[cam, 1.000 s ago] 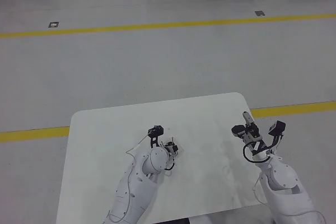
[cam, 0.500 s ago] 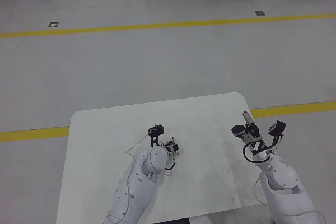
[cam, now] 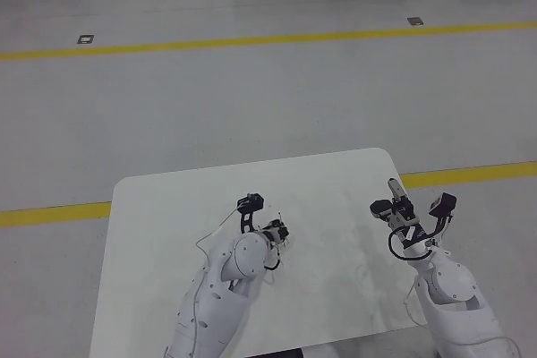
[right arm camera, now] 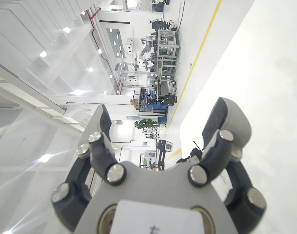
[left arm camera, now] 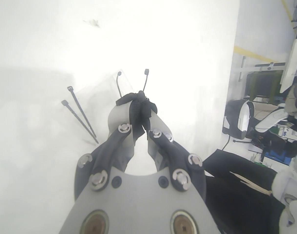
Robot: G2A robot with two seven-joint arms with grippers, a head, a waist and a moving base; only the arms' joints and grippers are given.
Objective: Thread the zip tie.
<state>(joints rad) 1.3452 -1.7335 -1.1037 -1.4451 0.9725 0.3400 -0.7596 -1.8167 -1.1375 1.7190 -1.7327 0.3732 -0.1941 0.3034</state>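
Change: the left arm [cam: 235, 261] has shifted a little since a second ago. Its wrist end now sits slightly higher in the top view and a bit more to the right. The right arm [cam: 438, 277] has not moved at all.
Left jaws: the left gripper [left arm camera: 141, 98] is fully closed, pinching a thin black zip tie [left arm camera: 145, 82].
Zip tie: its square head stands out beyond the fingertips, near the middle of the left wrist view, above the white tabletop [cam: 161, 233].
Second strip: another black strip with a head [left arm camera: 118, 83] shows just beside the held one. It cannot be told whether it is also in the grip.
Spare ties: two more zip ties [left arm camera: 80, 115] lie side by side on the tabletop, in the left part of the left wrist view.
Right jaws: the right gripper [right arm camera: 163, 113] is wide open and holds nothing. It waits at the right edge of the tabletop, in the lower right of the top view.
Meaning: the small shift looks like a lift of the tie from the surface. The pick seems done, but the threading is not yet begun, and the two grippers are well apart.
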